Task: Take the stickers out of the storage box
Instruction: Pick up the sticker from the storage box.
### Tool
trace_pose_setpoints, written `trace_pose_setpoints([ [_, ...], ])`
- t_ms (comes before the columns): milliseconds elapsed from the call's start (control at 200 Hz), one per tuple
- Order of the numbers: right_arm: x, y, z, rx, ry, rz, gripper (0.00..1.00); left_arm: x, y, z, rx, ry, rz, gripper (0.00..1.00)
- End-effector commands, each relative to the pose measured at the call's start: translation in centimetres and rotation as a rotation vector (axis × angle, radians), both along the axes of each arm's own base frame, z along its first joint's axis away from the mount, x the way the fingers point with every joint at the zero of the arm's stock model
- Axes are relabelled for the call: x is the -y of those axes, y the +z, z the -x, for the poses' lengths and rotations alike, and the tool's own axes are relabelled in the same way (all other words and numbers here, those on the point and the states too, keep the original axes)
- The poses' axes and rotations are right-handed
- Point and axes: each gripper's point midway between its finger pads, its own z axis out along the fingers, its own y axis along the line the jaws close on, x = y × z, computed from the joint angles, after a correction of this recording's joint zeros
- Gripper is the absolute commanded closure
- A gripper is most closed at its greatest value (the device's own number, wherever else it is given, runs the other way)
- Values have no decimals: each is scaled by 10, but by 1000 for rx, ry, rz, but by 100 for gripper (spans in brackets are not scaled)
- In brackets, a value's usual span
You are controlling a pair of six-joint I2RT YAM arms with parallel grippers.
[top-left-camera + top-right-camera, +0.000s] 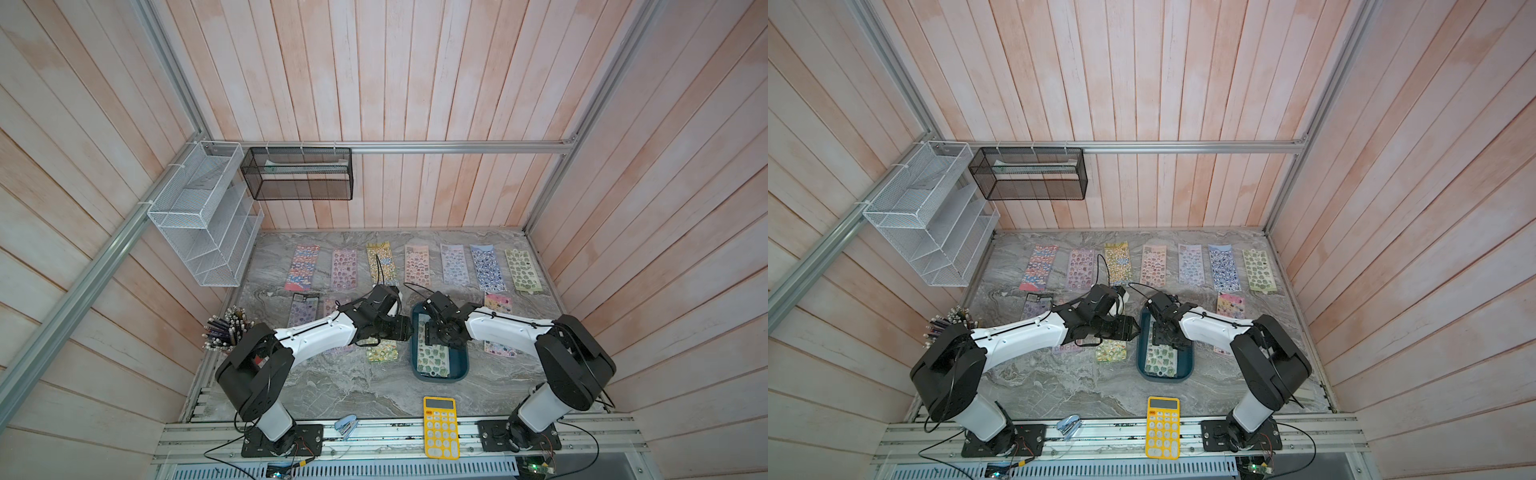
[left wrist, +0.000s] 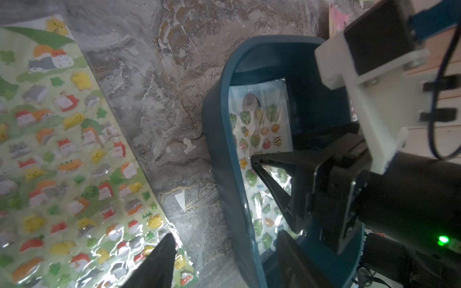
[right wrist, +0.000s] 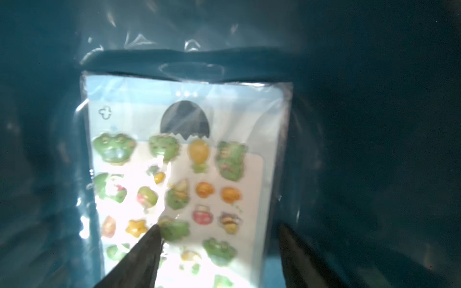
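Grasp step. The right gripper (image 3: 218, 225) jaws stood open over the frog sticker sheet (image 3: 187, 162) in the storage box (image 1: 462, 365). The left gripper (image 2: 225, 234) jaws were open at the box rim. Likely next: pinch the sheet's edge, then lift.

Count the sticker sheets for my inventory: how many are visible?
12. Seven sticker sheets line the far edge. Four lie nearer, three left of the storage box and one right. One lies inside it. Others may hide beneath it or the arms.
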Motion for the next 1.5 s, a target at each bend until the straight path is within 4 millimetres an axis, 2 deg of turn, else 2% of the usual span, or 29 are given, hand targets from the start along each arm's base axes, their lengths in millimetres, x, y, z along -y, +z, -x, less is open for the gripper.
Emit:
trace_pose_setpoints([
  [0, -5, -9, -5, 8, -32, -19, 26, 8, 2, -4, 6, 1, 26, 35],
  [185, -21, -12, -4, 30, -31, -157, 32, 12, -2, -2, -8, -10, 38, 42],
  [240, -25, -8, -3, 41, -32, -214, 38, 13, -3, -2, -14, -12, 44, 45],
  [300, -29, -1, -3, 65, -28, -271, 54, 15, -6, -1, -23, -17, 47, 48],
  [365, -28, 5, -3, 87, -35, -312, 83, 18, -7, -1, -28, -22, 53, 51],
  [440, -26, 14, -3, 112, -41, -346, 100, 20, -9, 0, -37, -26, 55, 52],
  [695, -13, 40, -10, 186, -60, -379, 100, 22, -4, -3, -31, -26, 59, 53],
  [1120, 8, 116, -25, 361, -53, -373, 100, 17, -7, -6, -31, -4, 19, 54],
  [1185, 9, 129, -26, 385, -44, -373, 100, 15, -3, -9, -19, 1, 4, 48],
  [1315, 11, 159, -27, 440, -14, -380, 100, 11, 19, -17, 23, 23, 15, 35],
  [1495, 18, 195, -28, 504, 12, -413, 100, 1, 82, -36, 113, 65, 155, 30],
])
